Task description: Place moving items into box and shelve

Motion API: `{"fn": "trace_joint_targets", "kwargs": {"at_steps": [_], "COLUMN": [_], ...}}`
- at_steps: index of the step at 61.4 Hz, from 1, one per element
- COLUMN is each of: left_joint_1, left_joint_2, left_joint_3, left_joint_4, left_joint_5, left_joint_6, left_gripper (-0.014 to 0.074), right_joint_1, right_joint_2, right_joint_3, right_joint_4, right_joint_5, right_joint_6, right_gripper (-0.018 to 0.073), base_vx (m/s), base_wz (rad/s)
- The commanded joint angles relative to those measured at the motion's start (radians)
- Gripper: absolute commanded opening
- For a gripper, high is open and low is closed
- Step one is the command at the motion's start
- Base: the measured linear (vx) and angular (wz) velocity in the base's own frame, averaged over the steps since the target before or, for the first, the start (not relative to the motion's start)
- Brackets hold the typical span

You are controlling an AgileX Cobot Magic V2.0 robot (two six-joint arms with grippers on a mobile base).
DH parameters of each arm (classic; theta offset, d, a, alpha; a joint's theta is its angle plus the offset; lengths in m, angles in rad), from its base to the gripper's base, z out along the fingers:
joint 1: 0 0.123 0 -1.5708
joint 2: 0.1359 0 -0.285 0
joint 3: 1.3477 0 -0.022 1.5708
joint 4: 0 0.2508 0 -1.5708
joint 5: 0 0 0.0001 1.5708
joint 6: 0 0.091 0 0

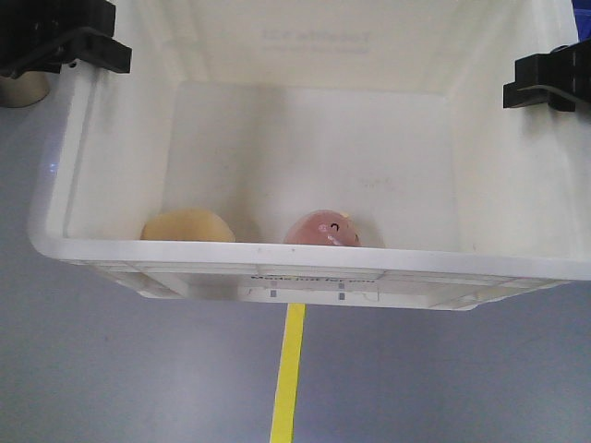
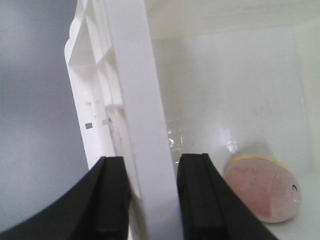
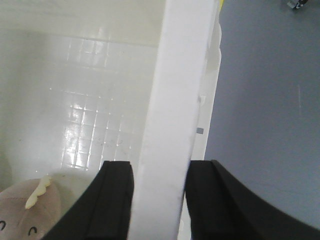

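So the white box (image 1: 314,257) has both toys sitting on its bottom, up against the near wall. The cream toy (image 1: 187,226) is on the left and the pink toy (image 1: 321,229) is just beside it, slightly apart, its little drawn face showing. Under the box there's grey floor (image 1: 83,369) with a yellow tape line (image 1: 289,369) running out from below it.

Pincers: the left gripper (image 2: 150,197) straddles the box's left wall at the rim, one black finger outside on the ribbing and one inside, pinching the wall between them. The right gripper (image 3: 160,200) does the same on the right wall, fingers pressed on either side of the rim. Neither one touches a toy.
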Motion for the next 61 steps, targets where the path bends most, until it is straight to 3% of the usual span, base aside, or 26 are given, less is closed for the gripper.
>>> {"fn": "trace_joint_targets", "kwargs": {"at_steps": [1, 61], "left_joint_1": [-0.016, -0.016], "left_joint_2": [-0.046, -0.046], "left_joint_3": [-0.043, -0.043], "left_joint_4": [-0.142, -0.142], "left_joint_5": [-0.115, -0.114], "left_joint_6": [0.014, 0.014], "left_gripper": [-0.0006, -0.0006], "right_joint_1": [0.005, 0.005], "right_joint_2": [-0.038, -0.038], "right_joint_3": [-0.04, -0.04], "right_joint_4": [0.108, 0.109], "right_joint_5": [-0.115, -0.115], "right_joint_6": [-0.018, -0.018], "right_gripper": [-0.0006, -0.0006], "base_vx": [0.23, 0.29], "base_wz": [0.14, 0.02]}}
